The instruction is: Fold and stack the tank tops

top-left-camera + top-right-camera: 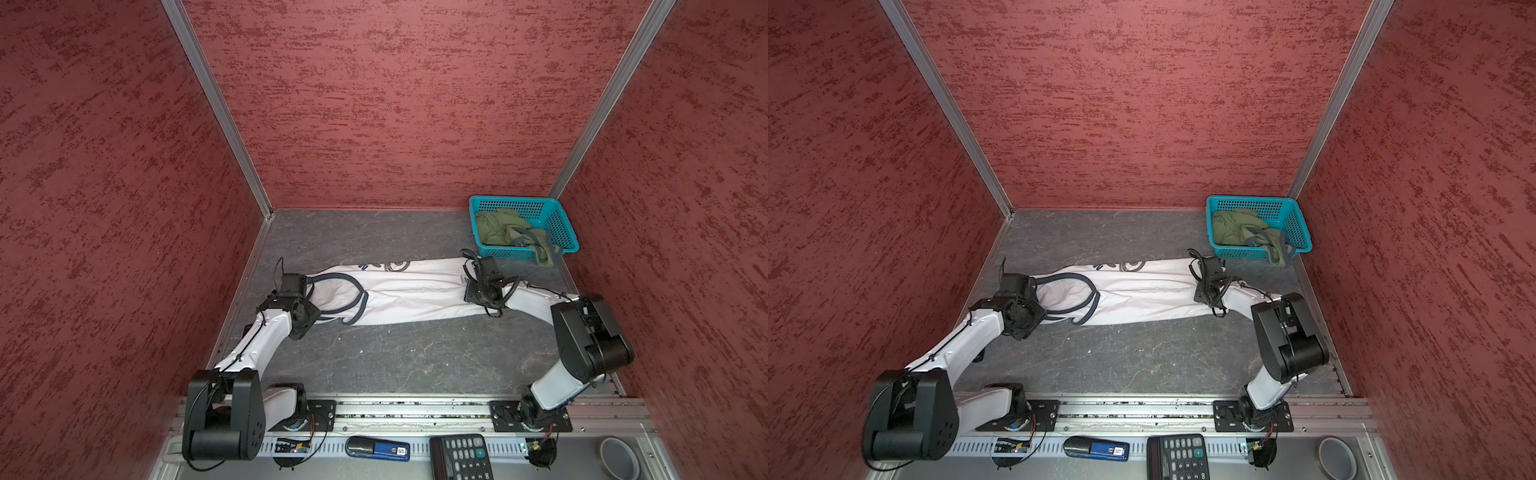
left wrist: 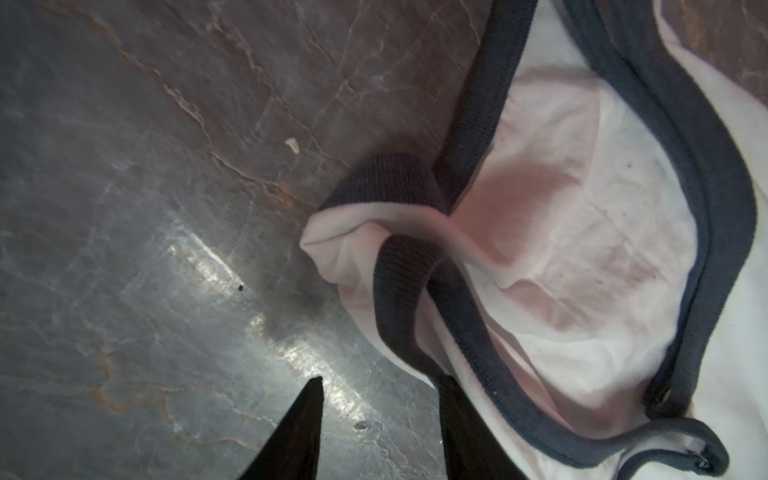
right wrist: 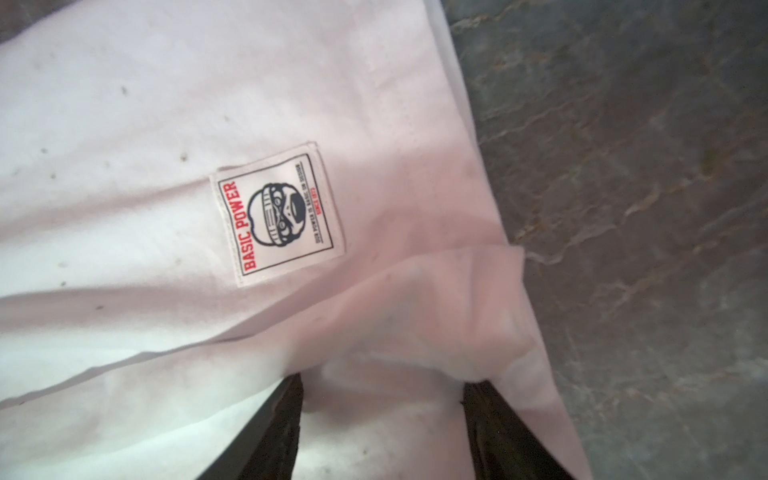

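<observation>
Progress: the white tank top (image 1: 415,291) is lying as a long narrow band, apparently folded once lengthwise. Crosswise folding and stacking are remaining, by my reading.
Olive tank top (image 1: 496,228): it is sitting crumpled in the teal basket (image 1: 515,202) at the table's (image 1: 395,357) 1 o'clock corner, and one part is hanging over the rim.
Left gripper (image 2: 380,380): the jaws are standing partly apart over bare table, gripping nothing. The navy-trimmed strap (image 2: 399,291) is lying just beside one finger, with the shirt running toward its 3 o'clock in both top views.
Right gripper (image 3: 380,380): the jaws are standing apart, straddling the hem corner (image 3: 415,332) with no pinch evident. The shirt is stretching toward its 9 o'clock.
</observation>
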